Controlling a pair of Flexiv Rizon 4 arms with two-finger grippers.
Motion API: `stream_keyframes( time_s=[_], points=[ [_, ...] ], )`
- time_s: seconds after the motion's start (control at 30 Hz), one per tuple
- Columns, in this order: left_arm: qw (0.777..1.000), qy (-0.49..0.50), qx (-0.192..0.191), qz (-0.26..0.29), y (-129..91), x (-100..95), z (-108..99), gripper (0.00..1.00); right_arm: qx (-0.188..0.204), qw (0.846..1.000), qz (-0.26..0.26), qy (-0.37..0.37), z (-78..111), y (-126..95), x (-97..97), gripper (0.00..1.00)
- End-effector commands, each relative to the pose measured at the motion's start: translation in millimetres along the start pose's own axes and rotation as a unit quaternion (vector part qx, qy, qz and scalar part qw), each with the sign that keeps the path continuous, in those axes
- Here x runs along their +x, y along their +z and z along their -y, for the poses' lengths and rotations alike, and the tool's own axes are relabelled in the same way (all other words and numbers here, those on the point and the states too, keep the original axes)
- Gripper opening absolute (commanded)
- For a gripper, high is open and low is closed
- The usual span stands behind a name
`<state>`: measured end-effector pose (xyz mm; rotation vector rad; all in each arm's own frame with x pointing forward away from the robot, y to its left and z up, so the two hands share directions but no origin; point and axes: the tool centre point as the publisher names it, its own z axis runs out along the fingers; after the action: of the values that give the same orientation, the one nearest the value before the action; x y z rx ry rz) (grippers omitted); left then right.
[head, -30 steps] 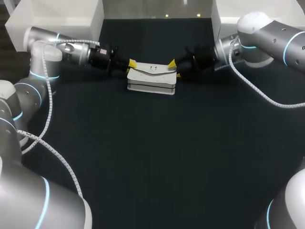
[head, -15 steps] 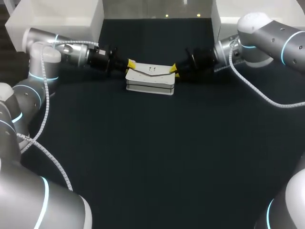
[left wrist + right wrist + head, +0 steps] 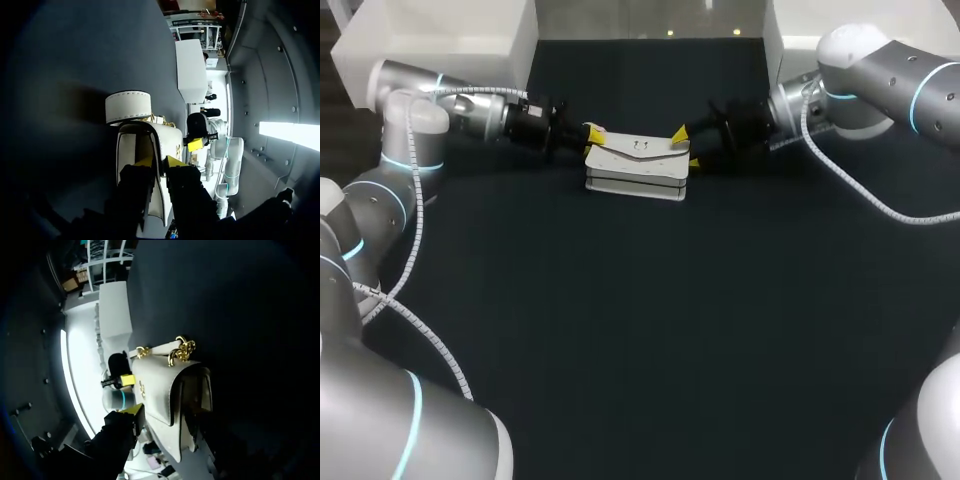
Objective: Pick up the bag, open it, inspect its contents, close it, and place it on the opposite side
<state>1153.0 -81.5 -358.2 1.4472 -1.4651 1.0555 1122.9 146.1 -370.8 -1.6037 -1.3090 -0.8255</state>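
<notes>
Bag is found flat at the far middle of the counter. Its long axis is laid side to side, with one short end turned to each hand. The left hand is set at the left end and the right hand at the right end. The flap is seen lying over the body, outer face up.

Left wrist view: the flap's edge is clamped between the left hand's yellow tips, and a dark gap under the flap is shown more plainly than from above.

Right wrist view: the bag's end is met right at the right hand, but whether it is gripped cannot be told. A gold chain is noted at the bag's edge, which is not made out in the head view.
</notes>
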Motion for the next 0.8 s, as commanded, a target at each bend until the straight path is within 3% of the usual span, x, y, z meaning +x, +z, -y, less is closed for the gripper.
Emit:
stream_keyframes(
  time_s=[0.03,0.13,0.2,0.3,0.37,0.4,0.47,0.5,0.53,0.8],
  points=[
    [1.000,0.000,0.000,0.001,3,-0.8,-1,0.00,0.004,1.000,-0.003,0.000,-2.1,5,-2.4,0.00],
    [1.000,0.002,0.000,0.003,1,1.9,-3,0.01,0.005,1.000,-0.003,-0.002,-1.3,5,-0.9,0.00],
    [1.000,0.005,0.000,0.005,-1,4.1,-3,0.24,0.006,1.000,-0.001,-0.003,-0.9,4,0.4,0.00],
    [1.000,0.009,0.001,0.009,-4,7.8,-5,0.49,0.005,1.000,0.005,-0.005,0.0,2,3.2,0.00],
    [1.000,0.014,0.001,0.012,-6,11.2,-6,0.87,0.004,1.000,0.008,-0.007,1.0,-1,5.6,0.00],
    [1.000,0.016,0.001,0.013,-8,13.0,-7,1.00,0.004,1.000,0.010,-0.008,1.5,-2,6.7,0.22],
    [1.000,0.021,0.000,0.014,-10,17.3,-8,1.00,0.002,1.000,0.014,-0.010,2.8,-3,8.7,0.60],
    [1.000,0.023,0.000,0.015,-11,19.2,-9,1.00,0.001,1.000,0.016,-0.011,3.4,-4,9.4,0.88],
    [1.000,0.025,-0.001,0.016,-13,21.3,-10,1.00,-0.001,1.000,0.017,-0.011,4.0,-5,10.0,1.00],
    [0.999,0.041,-0.011,0.028,-33,34.9,-22,1.00,-0.010,0.999,0.036,-0.007,11.6,-14,7.2,1.00]
  ],
)
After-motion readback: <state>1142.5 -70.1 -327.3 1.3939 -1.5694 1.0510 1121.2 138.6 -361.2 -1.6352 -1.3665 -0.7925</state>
